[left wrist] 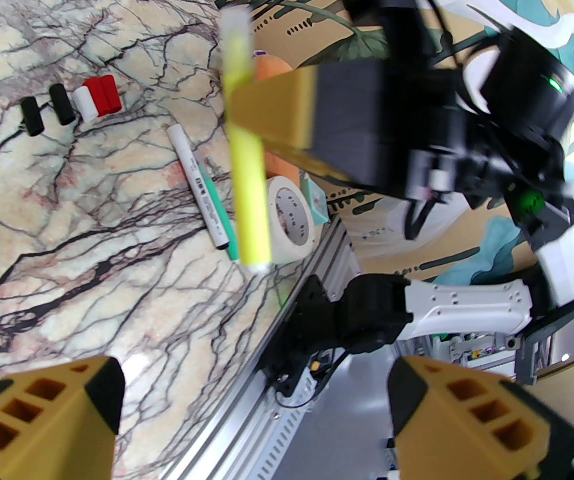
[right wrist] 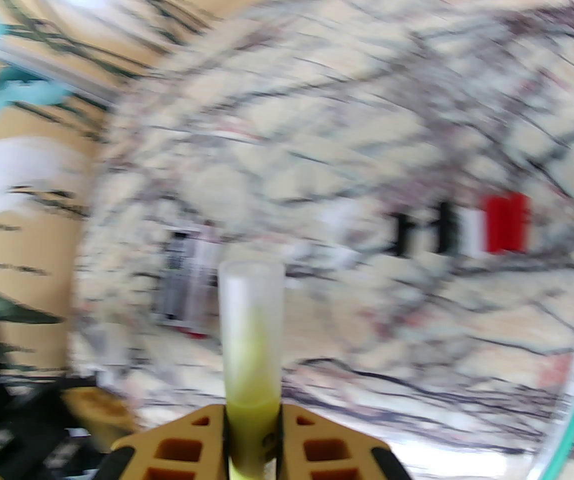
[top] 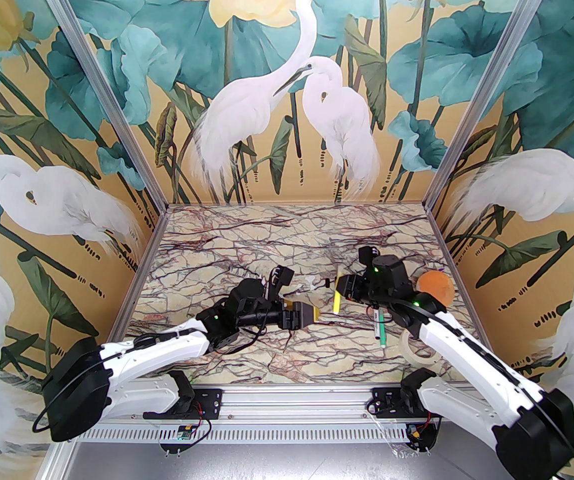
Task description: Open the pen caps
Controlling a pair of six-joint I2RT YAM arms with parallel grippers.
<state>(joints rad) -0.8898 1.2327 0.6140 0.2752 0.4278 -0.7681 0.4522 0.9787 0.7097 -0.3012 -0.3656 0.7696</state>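
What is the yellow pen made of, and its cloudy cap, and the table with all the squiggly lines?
The yellow pen looks like smooth, slightly shiny plastic. Its cap seems frosted plastic: the yellow shows dimly through it. The table looks like polished marble, veined and glinting, though it could be a printed sheet.

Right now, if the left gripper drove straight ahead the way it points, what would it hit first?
Probably the yellow marker clamped in the right gripper: it crosses ahead of the open left gripper, lower end nearest the line. Depth is unclear; it could slip under towards the tape roll.
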